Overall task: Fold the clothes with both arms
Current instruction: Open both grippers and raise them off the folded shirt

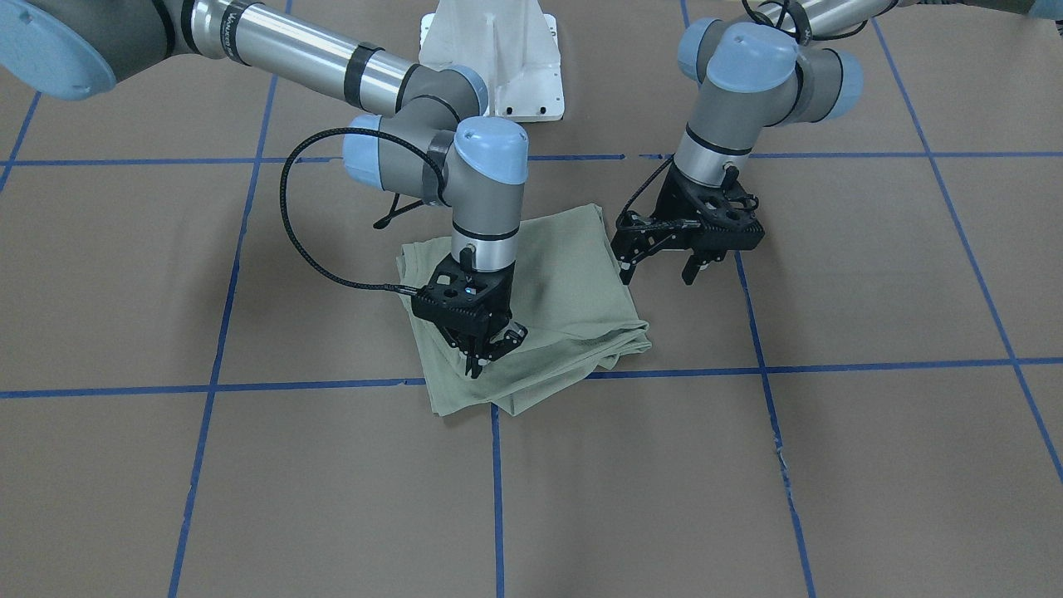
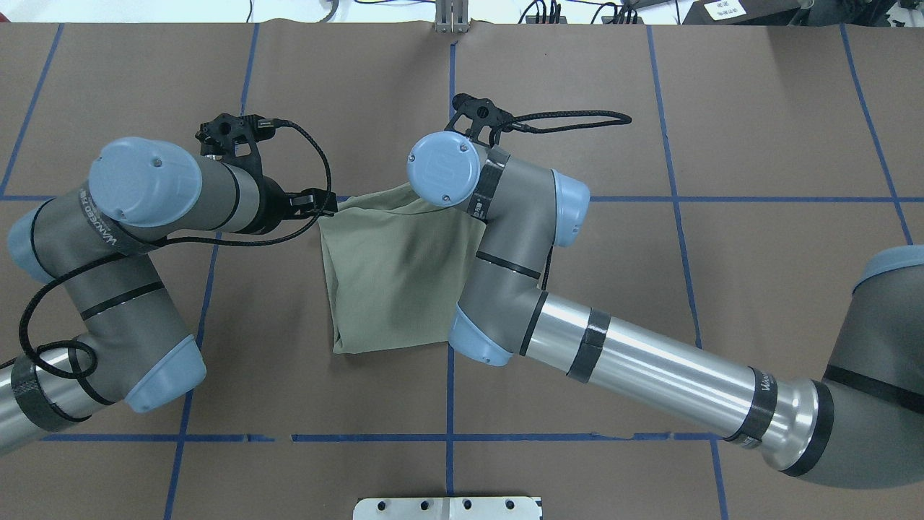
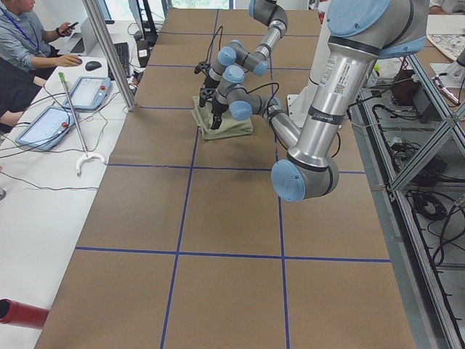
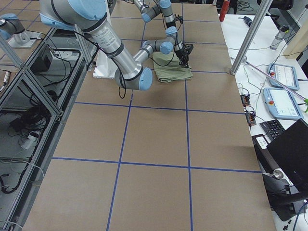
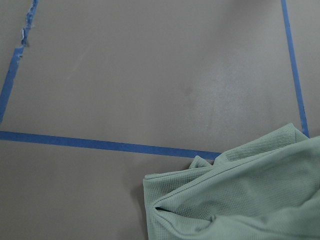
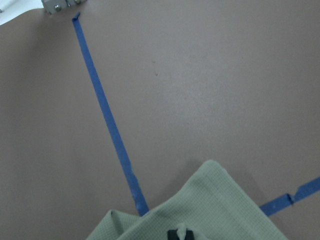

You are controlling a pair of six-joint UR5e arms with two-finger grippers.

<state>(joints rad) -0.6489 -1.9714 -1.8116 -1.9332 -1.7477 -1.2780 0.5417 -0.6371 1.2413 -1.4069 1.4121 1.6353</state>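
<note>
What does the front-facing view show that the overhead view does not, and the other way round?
Only the front-facing view shows the right tool with its tips down on the shirt. It also shows the left tool open beside the shirt's edge, and the layered edges of the fold. Only the overhead view shows the table's far edge with cables beyond it; there the right arm covers its own tool. Both show the folded shirt, the right arm, the left arm and the blue tape lines.
</note>
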